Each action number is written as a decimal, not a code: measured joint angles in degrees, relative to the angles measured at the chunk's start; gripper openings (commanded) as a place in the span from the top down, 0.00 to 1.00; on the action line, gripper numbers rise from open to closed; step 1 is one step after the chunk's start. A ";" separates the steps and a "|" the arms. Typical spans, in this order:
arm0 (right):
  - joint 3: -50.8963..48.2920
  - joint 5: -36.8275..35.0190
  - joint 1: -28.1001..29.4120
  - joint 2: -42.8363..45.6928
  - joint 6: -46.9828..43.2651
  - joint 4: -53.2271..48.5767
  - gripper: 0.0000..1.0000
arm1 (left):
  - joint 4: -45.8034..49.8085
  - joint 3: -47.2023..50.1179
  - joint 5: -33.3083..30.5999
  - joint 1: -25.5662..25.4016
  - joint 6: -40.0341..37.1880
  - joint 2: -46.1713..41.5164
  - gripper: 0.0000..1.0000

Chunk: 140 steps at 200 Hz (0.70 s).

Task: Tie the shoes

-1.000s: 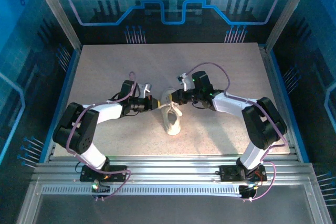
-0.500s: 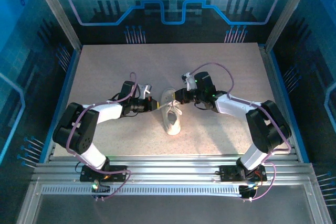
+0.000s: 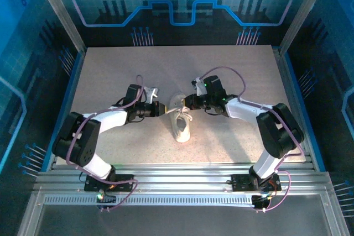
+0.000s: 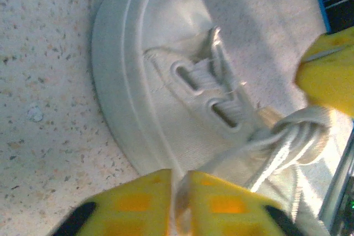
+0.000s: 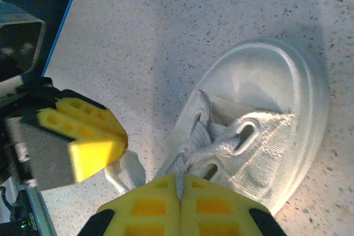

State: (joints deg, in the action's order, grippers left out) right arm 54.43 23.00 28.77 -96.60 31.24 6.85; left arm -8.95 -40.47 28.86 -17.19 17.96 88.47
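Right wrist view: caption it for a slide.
Right claw shut on a white lace of the small white canvas sneaker on speckled tabletop.

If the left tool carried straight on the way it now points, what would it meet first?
Most likely the sneaker: the left tool, pinching the laces, points at its laced upper, right ahead. Depth is hard to judge, but nothing lies between them.

Overhead camera looks down from behind me; both wrist cameras peer closely at the white canvas sneaker (image 4: 182,109).
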 measured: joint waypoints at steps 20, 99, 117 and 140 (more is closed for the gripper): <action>1.22 0.35 0.09 -0.76 1.27 0.00 1.00 | 0.28 -0.07 -0.66 -0.02 -2.23 -2.86 0.55; 1.95 1.68 -0.04 -1.46 6.84 -0.04 0.50 | -2.97 -0.11 -1.11 -2.27 -9.05 -7.30 0.52; 1.95 1.75 -0.61 -0.79 7.10 -0.85 0.48 | -3.76 -0.33 -0.74 -2.71 -10.03 -6.73 0.52; 1.84 2.14 -2.75 1.90 7.15 -1.90 0.47 | -3.80 -1.25 -0.50 -3.93 -11.82 -5.29 0.52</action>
State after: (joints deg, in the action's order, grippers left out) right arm 56.27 25.15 26.02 -94.70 38.39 4.95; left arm -12.75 -41.71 28.36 -21.12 6.13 83.18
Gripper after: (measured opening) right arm 0.528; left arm 0.477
